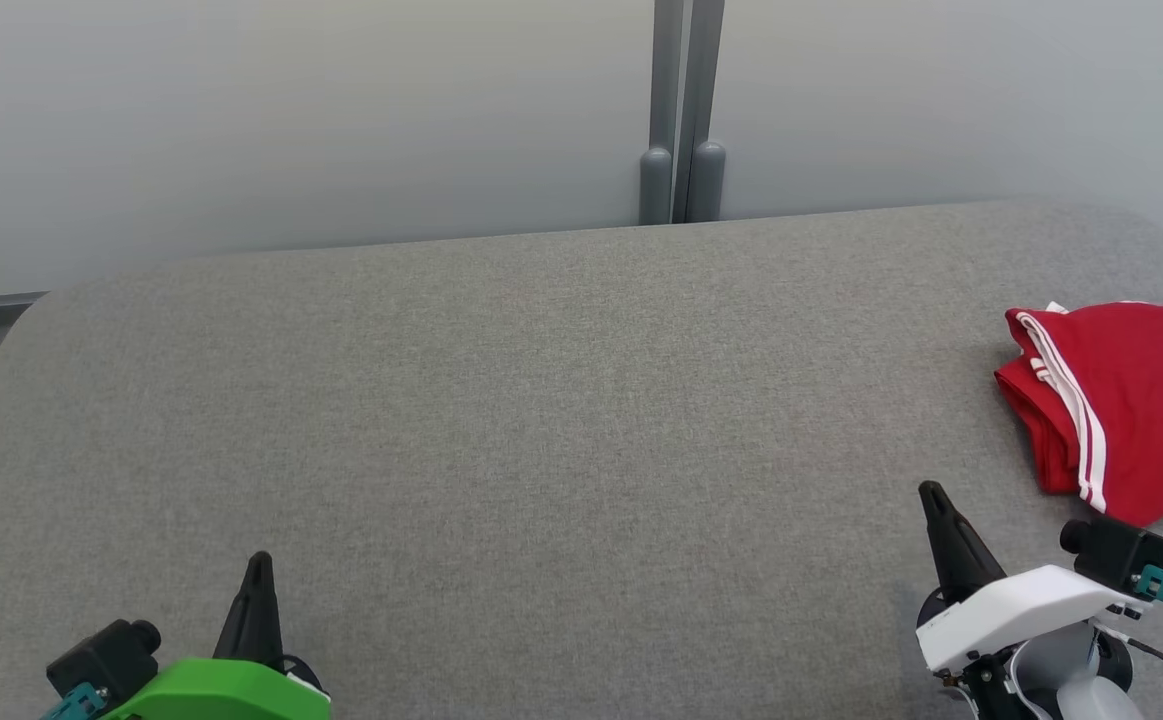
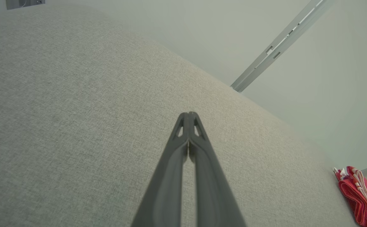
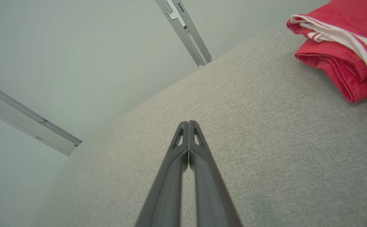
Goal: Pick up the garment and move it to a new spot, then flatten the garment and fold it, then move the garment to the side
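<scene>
The red garment [image 1: 1131,400] with white stripes lay folded at the right edge of the grey desk [image 1: 541,400]. Just near of it sat the right gripper [image 1: 933,495], clenched, fingers pressed together. The left gripper [image 1: 259,562], likewise clenched, sat well apart at the near left

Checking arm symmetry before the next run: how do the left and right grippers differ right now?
The left gripper has a green wrist shell; the right gripper has a white one. The left gripper sits far from the folded red garment; the right gripper sits close to it, fingers clear of the cloth. Shared: both are shut, empty, and point up the head view over the grey padded table.
</scene>
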You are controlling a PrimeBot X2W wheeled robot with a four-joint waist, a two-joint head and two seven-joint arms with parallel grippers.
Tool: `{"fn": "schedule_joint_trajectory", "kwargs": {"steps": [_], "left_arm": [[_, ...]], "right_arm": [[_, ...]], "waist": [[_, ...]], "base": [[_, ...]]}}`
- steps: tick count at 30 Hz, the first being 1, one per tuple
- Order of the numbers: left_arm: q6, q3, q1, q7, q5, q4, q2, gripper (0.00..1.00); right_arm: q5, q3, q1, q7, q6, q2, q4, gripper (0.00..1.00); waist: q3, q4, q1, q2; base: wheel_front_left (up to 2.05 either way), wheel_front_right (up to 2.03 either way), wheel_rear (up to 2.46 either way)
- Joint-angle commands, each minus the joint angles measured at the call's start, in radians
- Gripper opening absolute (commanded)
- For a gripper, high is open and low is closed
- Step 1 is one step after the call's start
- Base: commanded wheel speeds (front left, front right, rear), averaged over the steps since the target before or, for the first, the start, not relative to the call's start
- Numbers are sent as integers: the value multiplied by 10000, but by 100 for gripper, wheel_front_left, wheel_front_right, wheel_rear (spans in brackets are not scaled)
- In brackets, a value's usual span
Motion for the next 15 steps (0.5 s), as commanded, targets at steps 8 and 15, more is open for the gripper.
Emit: {"fn": "schedule_joint_trajectory", "kwargs": {"steps": [8, 15], "left_arm": [[-308, 406, -483, 270, -1045, -47, -147, 0], [-500, 632, -616, 466, -1776, 7, -298, 0]], "right_arm": [[1341, -278, -363, 250, -1, -79, -28, 0], [2293, -461, -433, 430, -2, -89, 33, 0]], "waist": [[32, 4, 0, 0], [60, 6, 0, 0]], "base": [[0, 0, 0], [0, 0, 0]]}}
